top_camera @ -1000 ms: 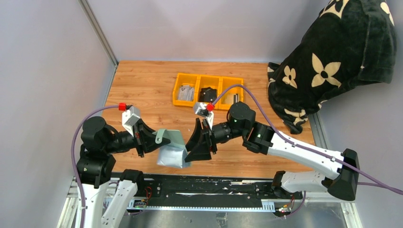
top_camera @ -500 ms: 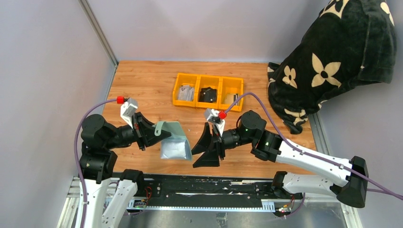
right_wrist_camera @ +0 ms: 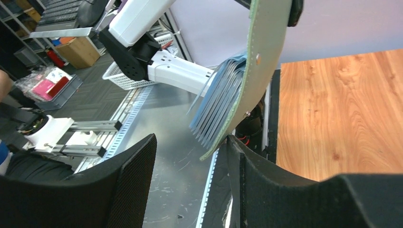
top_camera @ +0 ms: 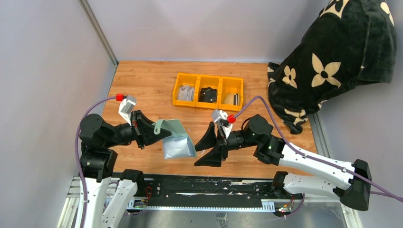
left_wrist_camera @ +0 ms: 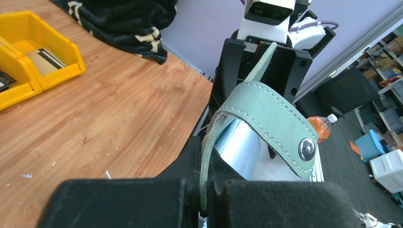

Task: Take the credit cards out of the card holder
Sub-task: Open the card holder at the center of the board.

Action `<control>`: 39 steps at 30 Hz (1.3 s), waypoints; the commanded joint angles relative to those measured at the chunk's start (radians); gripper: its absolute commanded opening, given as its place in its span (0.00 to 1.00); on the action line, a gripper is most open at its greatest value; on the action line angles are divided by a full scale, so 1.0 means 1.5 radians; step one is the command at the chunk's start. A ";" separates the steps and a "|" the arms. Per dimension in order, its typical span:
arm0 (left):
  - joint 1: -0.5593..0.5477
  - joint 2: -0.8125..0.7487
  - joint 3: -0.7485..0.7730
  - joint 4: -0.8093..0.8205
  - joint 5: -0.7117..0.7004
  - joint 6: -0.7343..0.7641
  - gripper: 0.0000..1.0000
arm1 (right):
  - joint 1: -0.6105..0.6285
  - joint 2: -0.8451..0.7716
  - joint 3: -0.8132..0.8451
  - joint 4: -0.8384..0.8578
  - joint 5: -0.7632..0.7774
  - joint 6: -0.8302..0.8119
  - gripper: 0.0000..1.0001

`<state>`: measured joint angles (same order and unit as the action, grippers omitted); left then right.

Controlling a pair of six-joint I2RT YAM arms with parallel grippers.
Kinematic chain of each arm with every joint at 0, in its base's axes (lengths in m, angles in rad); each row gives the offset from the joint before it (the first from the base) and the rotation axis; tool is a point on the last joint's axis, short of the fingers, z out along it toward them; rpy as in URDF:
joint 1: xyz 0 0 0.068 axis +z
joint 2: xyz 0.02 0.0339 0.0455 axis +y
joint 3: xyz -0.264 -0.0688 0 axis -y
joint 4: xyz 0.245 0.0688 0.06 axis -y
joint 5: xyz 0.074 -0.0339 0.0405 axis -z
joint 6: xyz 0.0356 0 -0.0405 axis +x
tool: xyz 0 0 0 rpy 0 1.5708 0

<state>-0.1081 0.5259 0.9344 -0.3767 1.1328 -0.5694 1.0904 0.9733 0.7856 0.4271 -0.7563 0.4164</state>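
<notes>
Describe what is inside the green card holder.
A fanned stack of clear plastic sleeves sits inside the card holder, which the left gripper pinches. The outer sleeve covers the others' faces; only their edges show.

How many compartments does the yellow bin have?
3, side by side in the bin: left holds grey items, middle a black object, right a striped card. None looks hidden.

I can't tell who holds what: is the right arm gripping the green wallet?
No, the right gripper stands part open just short of the green wallet, which the left gripper clamps.
</notes>
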 commanded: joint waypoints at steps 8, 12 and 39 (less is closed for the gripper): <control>-0.001 0.002 0.010 0.056 0.026 -0.065 0.00 | 0.013 0.032 0.034 -0.008 0.118 -0.064 0.57; 0.000 0.002 0.017 0.056 0.038 -0.070 0.00 | 0.014 0.027 0.038 -0.004 0.141 -0.083 0.50; -0.001 -0.025 0.009 0.051 0.071 -0.086 0.00 | 0.060 0.114 0.202 -0.008 0.157 -0.076 0.18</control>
<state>-0.1081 0.5064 0.9367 -0.3218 1.2270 -0.6891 1.1667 1.1473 1.0447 0.3992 -0.4900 0.2455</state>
